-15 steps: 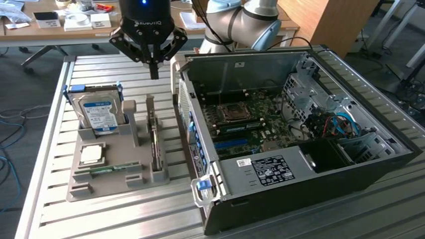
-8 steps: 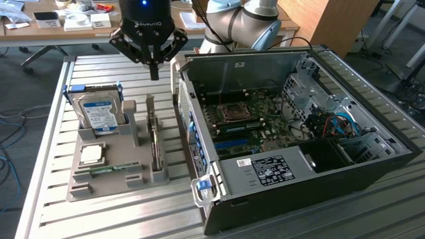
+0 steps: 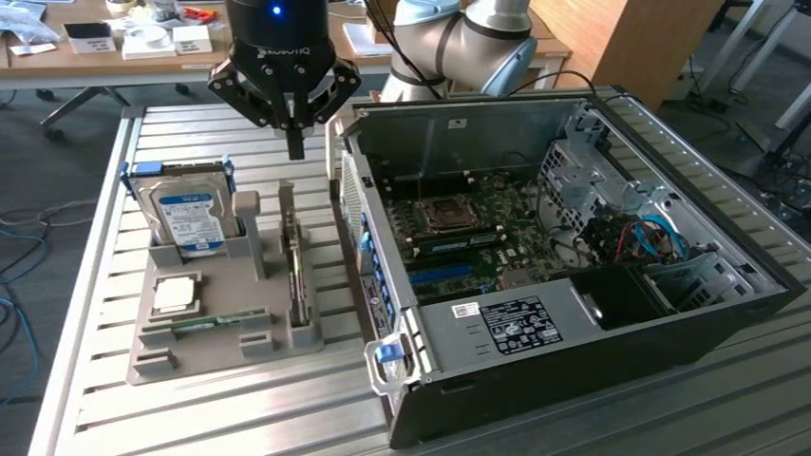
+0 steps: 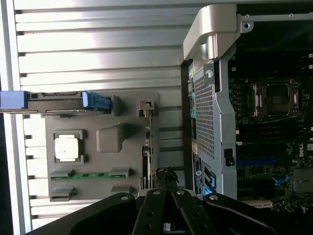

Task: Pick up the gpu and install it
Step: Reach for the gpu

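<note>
Gripper (image 3: 295, 142), clenched on nothing, hangs above the gpu (image 3: 292, 271), which stands on edge in a slot along the grey holder's (image 3: 190, 356) edge nearest the computer case (image 3: 571, 389); judged light, stiff and fragile, best pinched across its bare upper board edge.

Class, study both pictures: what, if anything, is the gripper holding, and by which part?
Nothing is held. The gripper is shut and empty, above the gpu, which stands on edge in the grey holder.
</note>
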Tool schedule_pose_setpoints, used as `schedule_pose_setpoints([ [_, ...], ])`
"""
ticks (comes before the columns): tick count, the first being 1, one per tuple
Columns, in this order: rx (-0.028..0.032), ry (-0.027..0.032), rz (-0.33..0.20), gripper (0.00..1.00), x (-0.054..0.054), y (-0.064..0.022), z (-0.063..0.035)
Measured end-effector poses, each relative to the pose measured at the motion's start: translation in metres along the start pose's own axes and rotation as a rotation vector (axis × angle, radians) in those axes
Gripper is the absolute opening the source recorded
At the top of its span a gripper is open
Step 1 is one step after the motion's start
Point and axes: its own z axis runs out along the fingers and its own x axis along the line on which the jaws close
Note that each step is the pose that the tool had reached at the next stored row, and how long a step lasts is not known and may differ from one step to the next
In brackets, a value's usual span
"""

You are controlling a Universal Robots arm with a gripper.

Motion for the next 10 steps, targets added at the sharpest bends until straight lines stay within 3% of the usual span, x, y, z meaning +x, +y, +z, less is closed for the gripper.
schedule_pose_setpoints([
  [10,0.0000,0.0000,0.000,0.11,0.0000,0.0000,0.0000],
])
